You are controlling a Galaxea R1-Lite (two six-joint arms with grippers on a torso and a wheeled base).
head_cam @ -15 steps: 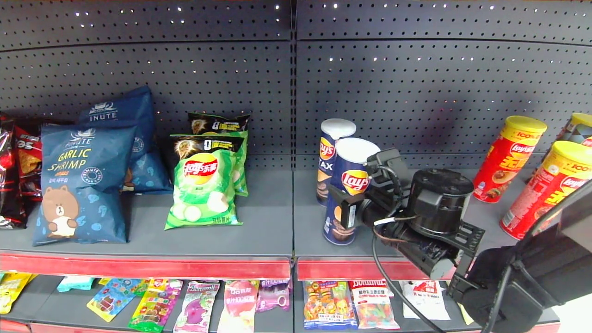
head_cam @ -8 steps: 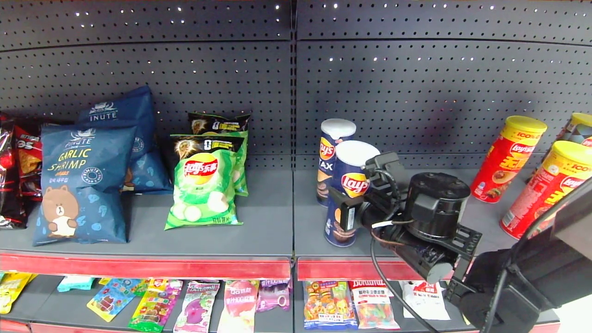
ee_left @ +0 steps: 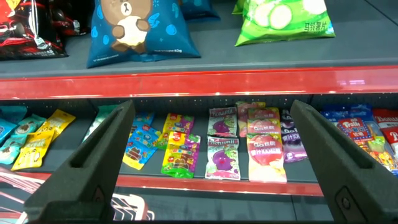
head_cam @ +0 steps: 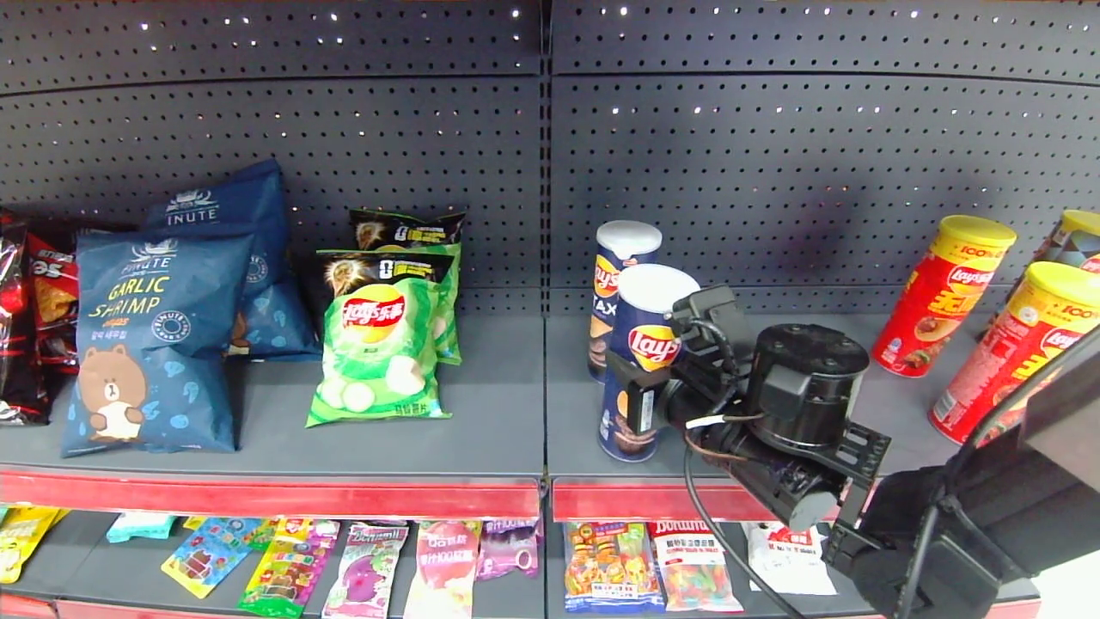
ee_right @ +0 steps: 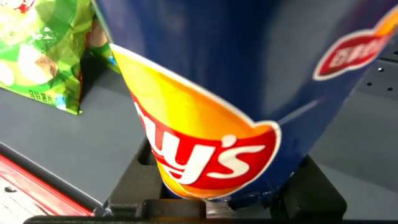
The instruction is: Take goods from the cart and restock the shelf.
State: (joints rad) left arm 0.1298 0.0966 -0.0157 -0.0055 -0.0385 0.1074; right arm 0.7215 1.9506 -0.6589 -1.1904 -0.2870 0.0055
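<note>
A dark blue chips can (head_cam: 644, 344) with a white lid stands upright near the front edge of the grey shelf (head_cam: 498, 404), its base at or just above the board. My right gripper (head_cam: 649, 402) is shut on its lower half from the right. The right wrist view shows the can (ee_right: 249, 93) close up between the black fingers (ee_right: 143, 180). A second blue can (head_cam: 620, 258) stands directly behind it. My left gripper (ee_left: 211, 180) hangs open and empty in front of the lower shelf.
Green chip bags (head_cam: 378, 344) and blue shrimp-chip bags (head_cam: 155, 335) lie to the left. Red cans with yellow lids (head_cam: 941, 297) stand to the right. Bare shelf lies between the green bags and the blue cans. Candy packs (head_cam: 361, 567) fill the lower shelf below the red rail (head_cam: 275, 497).
My right gripper and the blue can have shifted a little down and to the left, closer to the shelf board.
</note>
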